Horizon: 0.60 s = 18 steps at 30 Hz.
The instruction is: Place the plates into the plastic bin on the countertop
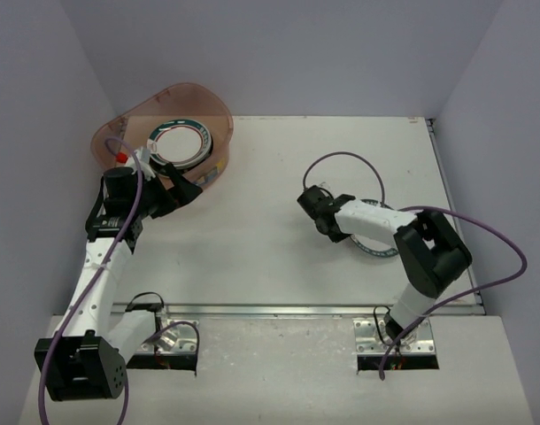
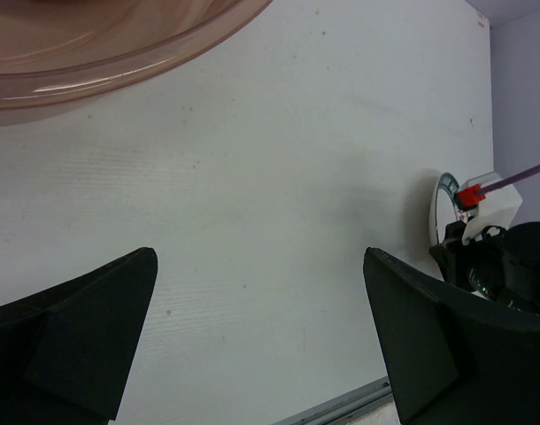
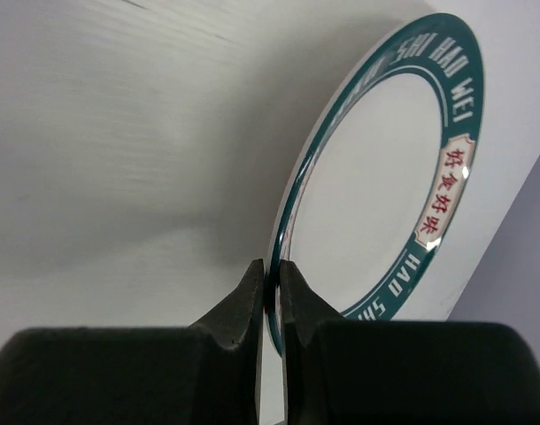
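The translucent pinkish plastic bin stands at the back left of the white countertop. It holds a stack of plates; the top one has a teal band. My left gripper is open and empty just in front of the bin; its wrist view shows bare tabletop between the fingers and the bin's wall at the upper left. My right gripper is shut on the rim of the teal-lettered plate, which is tilted up on edge. From above, this plate is mostly hidden under the right arm.
A metal rail runs along the countertop's front edge. Grey walls close in the left, back and right sides. Purple cables loop over both arms. The right arm with its plate shows at the far right of the left wrist view.
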Available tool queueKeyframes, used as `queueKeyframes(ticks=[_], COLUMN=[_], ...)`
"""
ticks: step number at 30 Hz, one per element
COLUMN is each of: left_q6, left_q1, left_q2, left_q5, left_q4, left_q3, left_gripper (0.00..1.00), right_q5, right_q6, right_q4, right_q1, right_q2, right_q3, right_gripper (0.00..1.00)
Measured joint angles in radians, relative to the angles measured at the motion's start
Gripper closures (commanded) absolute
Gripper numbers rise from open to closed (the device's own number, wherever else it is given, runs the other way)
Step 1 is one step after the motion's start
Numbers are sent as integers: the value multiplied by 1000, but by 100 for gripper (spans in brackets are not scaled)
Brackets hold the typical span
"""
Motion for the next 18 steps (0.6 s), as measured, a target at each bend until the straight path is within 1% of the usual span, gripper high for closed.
queueKeyframes(ticks=[7,11,13,15,18], left_q6=[-24,-64,-98,-139,-199], left_q1=[-1,-13,-36,-84,-156], left_q2=[-7,13,30,46,69], left_q5=[57,125,159,188,236], left_q4=[36,86,128,168,229], left_q3=[-44,-88,-110,-124,-131], left_gripper=[0,0,0,0,0], right_q5=[32,23,21,7,-35], right_q6=[-153,-319,-415,-495,-601], right_q4=[99,182,231,265,311], right_q1=[211,358,446,530,611], right_q2=[-162,-273,-325,-352,-360], right_q3=[-4,-41,-71,-81,-83], right_gripper=[100,100,100,100,100])
